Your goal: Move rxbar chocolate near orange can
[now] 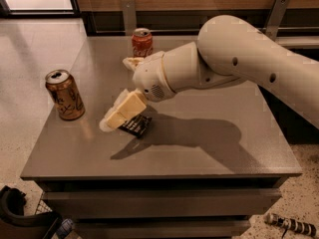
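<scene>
While the rxbar chocolate [136,126] sits at centre-left of the frame, flat on the grey table [214,153], the entry runs as follows.

- Gripper [112,120]: over the bar's left end, angled down and left; the jaws are wide apart, not clamped on the bar.
- Orange can [65,94]: upright at the table's left edge, near the bar, not touching.
- Coca-Cola can [142,42]: upright, upper centre, well apart.
- Step in hand, as judged: placing the bar beside the orange can.
- Handling note: the bar is already released, so lift straight up, keeping clear of the can to the left.
</scene>
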Tool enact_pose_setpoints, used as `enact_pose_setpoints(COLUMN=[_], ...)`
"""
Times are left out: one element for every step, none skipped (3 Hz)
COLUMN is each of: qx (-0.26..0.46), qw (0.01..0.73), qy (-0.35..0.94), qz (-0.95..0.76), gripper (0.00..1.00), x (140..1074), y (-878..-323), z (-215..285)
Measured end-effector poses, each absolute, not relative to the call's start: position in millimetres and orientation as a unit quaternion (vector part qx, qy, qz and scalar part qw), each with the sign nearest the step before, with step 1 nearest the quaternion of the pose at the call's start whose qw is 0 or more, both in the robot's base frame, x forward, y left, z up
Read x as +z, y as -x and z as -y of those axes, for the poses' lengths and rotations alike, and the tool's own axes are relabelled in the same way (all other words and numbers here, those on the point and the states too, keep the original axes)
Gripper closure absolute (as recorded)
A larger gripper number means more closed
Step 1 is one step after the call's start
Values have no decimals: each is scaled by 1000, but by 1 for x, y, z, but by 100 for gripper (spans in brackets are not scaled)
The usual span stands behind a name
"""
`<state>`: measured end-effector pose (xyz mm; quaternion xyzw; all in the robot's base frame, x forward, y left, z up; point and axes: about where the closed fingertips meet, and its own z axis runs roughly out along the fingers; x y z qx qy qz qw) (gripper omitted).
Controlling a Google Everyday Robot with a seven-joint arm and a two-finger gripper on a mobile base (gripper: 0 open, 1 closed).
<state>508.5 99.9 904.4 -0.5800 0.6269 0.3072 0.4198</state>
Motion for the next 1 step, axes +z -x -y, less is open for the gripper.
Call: enact_pose_setpoints(qx=[307], qw=[420], qy=[580], qz=[-627], gripper=[0], x=[904], y=[-509], z=[-100])
